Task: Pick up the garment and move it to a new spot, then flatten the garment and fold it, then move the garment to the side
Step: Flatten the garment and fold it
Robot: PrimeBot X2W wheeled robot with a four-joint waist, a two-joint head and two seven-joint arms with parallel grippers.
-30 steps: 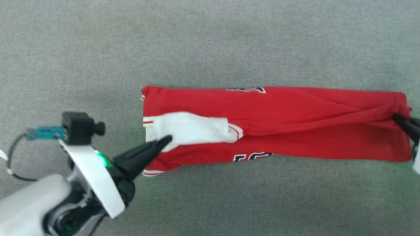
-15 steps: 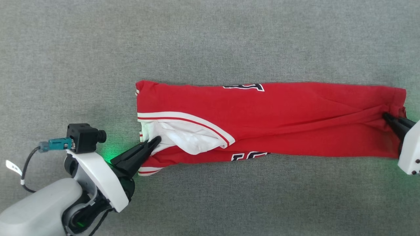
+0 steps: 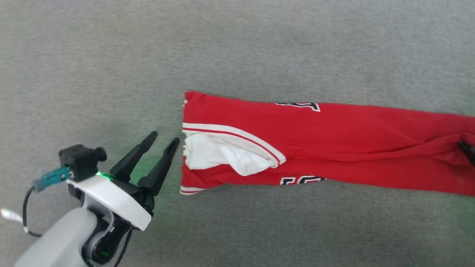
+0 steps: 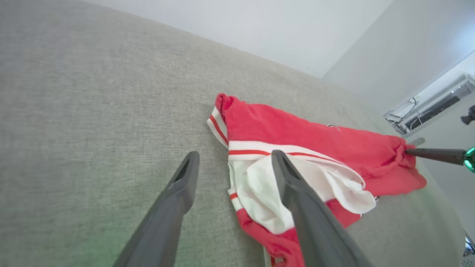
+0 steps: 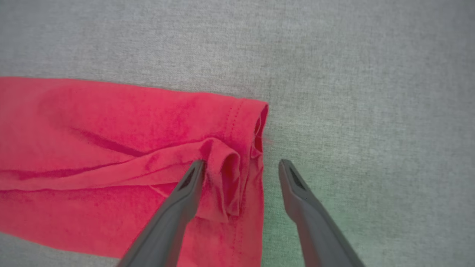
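My left gripper [image 3: 164,137] open, fingers spread in narrow V, tips just beside garment [image 3: 334,148] striped end, not touching. Left forearm [image 3: 55,241] pale, slanting up toward that end; white wrist shell [image 3: 111,196] above it. My right gripper [image 5: 242,163] open at garment's far hem, jaws wide astride bunched fold: one finger [image 5: 178,211] over cloth, other just past hem edge.

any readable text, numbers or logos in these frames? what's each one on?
Nothing reads whole.
Far-edge print on the garment: black, white-outlined, cut off by the fold, unreadable.
Near-edge print on the garment: same style, only a strip shows, unreadable.
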